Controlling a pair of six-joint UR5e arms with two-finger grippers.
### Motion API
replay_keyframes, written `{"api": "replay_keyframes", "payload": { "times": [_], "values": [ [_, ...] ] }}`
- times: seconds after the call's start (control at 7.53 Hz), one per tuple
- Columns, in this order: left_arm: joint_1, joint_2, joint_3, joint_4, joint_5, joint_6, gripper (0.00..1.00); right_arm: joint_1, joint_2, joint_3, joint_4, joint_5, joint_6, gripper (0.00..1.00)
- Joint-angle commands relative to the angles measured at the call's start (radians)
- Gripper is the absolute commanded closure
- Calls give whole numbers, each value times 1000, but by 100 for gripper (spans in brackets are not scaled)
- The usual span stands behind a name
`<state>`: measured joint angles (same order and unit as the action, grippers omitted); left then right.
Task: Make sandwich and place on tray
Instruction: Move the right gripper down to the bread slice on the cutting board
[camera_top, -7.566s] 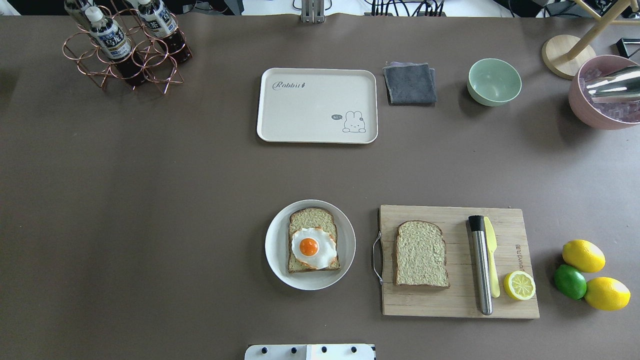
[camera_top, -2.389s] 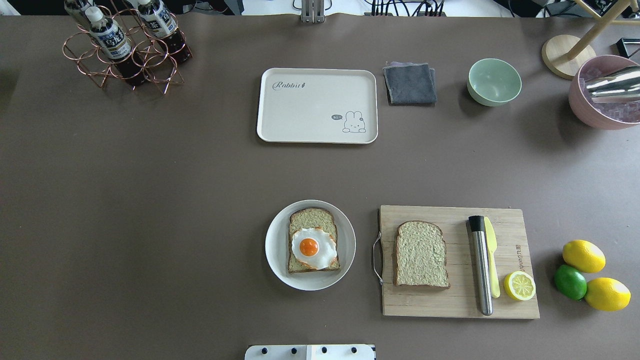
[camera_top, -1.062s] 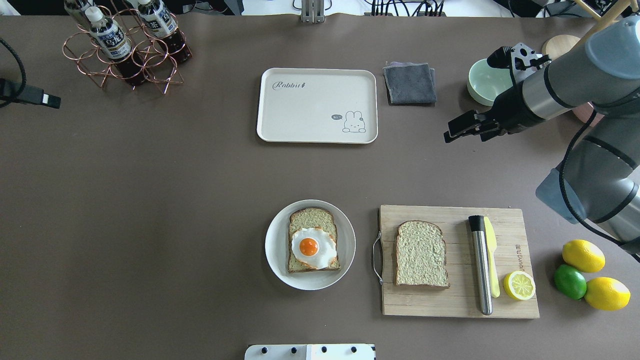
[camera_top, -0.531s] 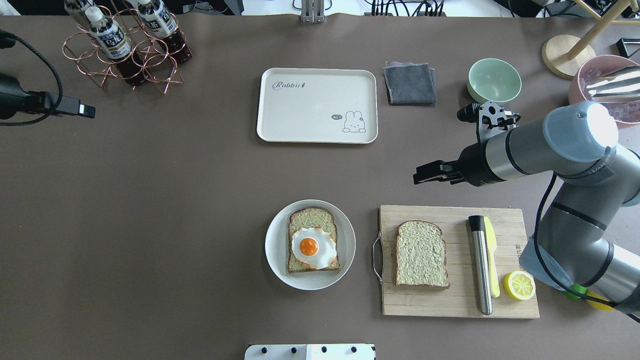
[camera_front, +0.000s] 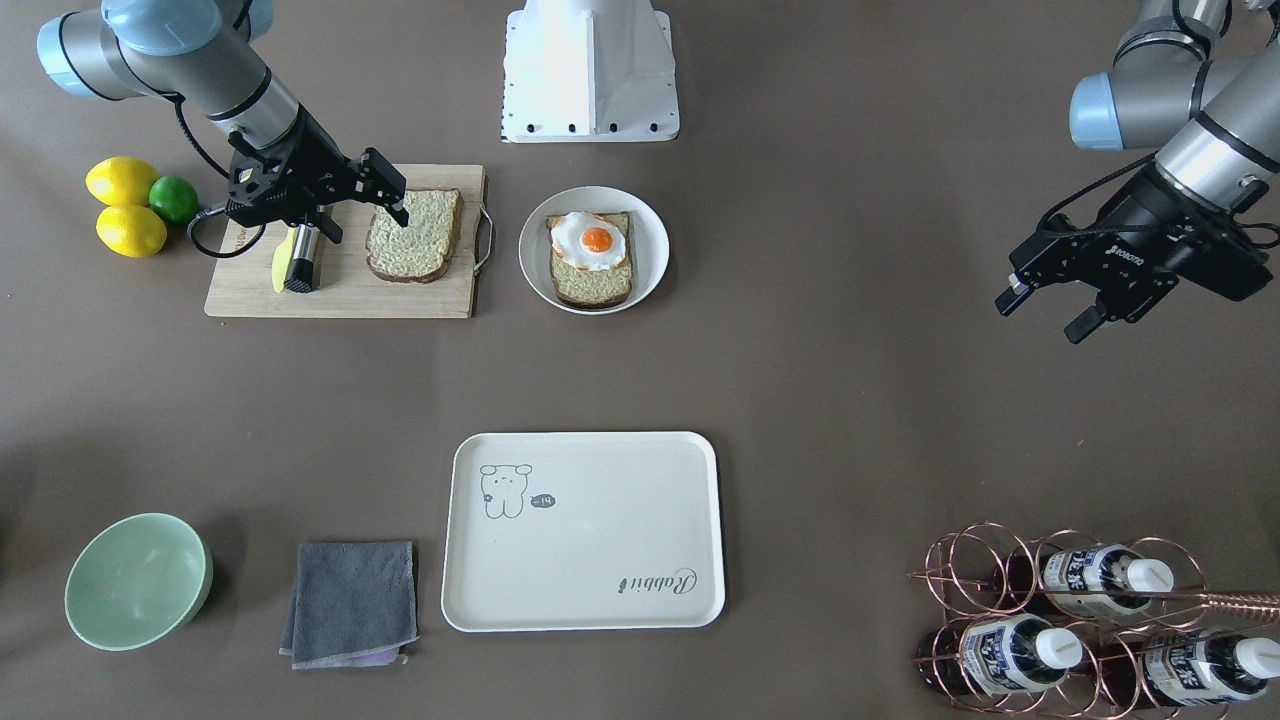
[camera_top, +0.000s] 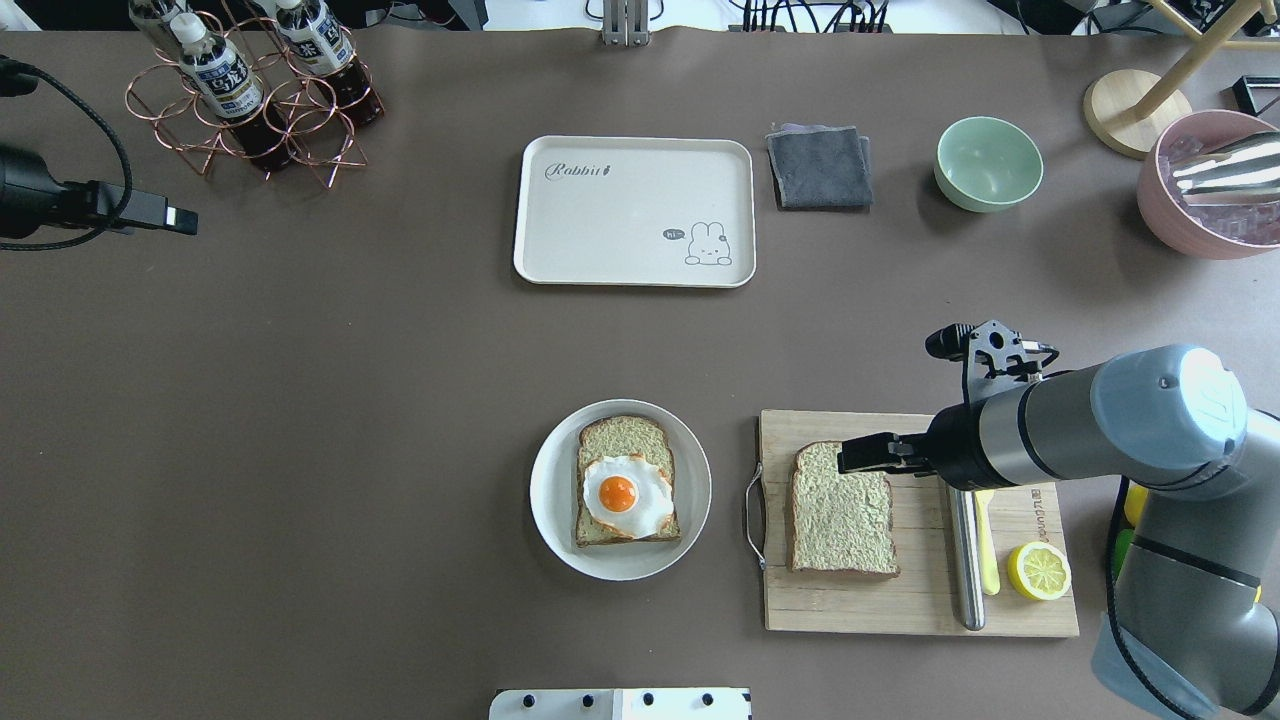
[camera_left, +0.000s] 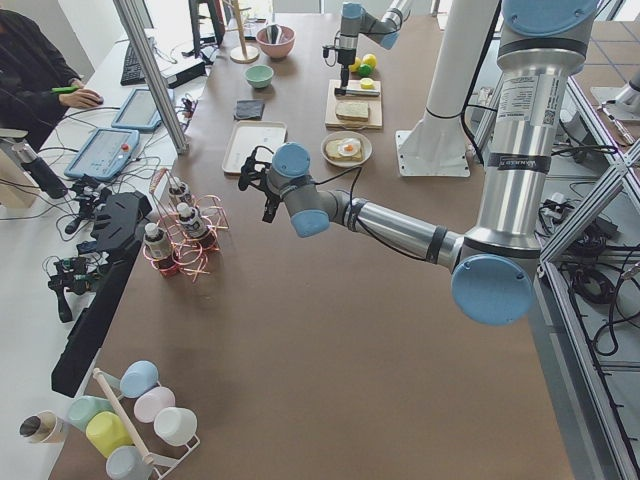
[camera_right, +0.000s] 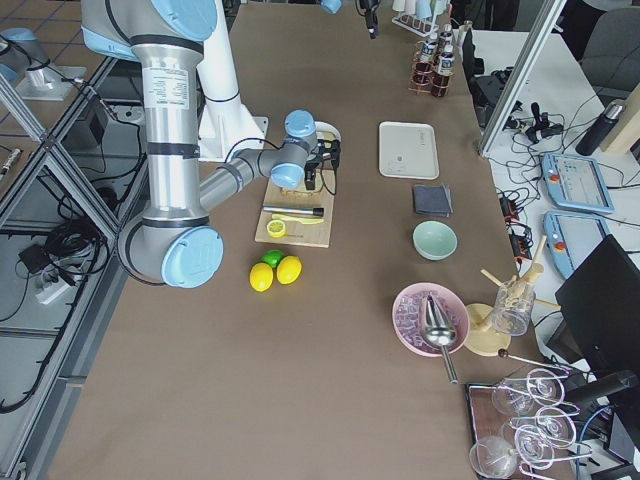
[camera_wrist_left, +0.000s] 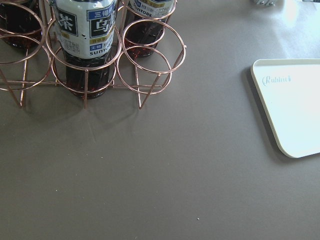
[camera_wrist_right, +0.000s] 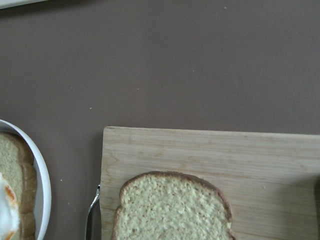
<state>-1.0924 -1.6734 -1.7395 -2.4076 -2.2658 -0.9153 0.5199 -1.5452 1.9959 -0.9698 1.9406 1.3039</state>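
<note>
One bread slice (camera_top: 840, 515) lies bare on the wooden cutting board (camera_top: 920, 605); it also shows in the right wrist view (camera_wrist_right: 172, 207). A second slice (camera_top: 622, 435) with a fried egg (camera_top: 625, 495) on it lies on the round white plate (camera_top: 552, 490). The cream tray (camera_top: 633, 215) stands empty at the far middle. My right gripper (camera_front: 370, 226) is open and empty, hovering over the far right corner of the bare slice. My left gripper (camera_front: 1040, 318) is open and empty, far off at the table's left side.
On the board lie a steel tool (camera_top: 965, 560), a yellow knife (camera_top: 985, 545) and a lemon half (camera_top: 1038, 571). A grey cloth (camera_top: 820, 166), a green bowl (camera_top: 988, 163) and a pink bowl (camera_top: 1200, 215) stand at the far right. A copper bottle rack (camera_top: 250, 95) stands far left.
My right arm has swung in from the far right and come down over the cutting board, its gripper now above the bare slice. My left gripper has moved well inward.
</note>
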Motion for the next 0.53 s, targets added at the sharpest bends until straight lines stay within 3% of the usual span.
{"api": "replay_keyframes", "payload": {
  "times": [0.0,0.4],
  "values": [
    [0,0,1,1,0,-4,2,-108,-21,9,0,-109,69,1],
    [0,0,6,1,0,-4,2,-132,-39,-6,2,-137,77,4]
  ]
}}
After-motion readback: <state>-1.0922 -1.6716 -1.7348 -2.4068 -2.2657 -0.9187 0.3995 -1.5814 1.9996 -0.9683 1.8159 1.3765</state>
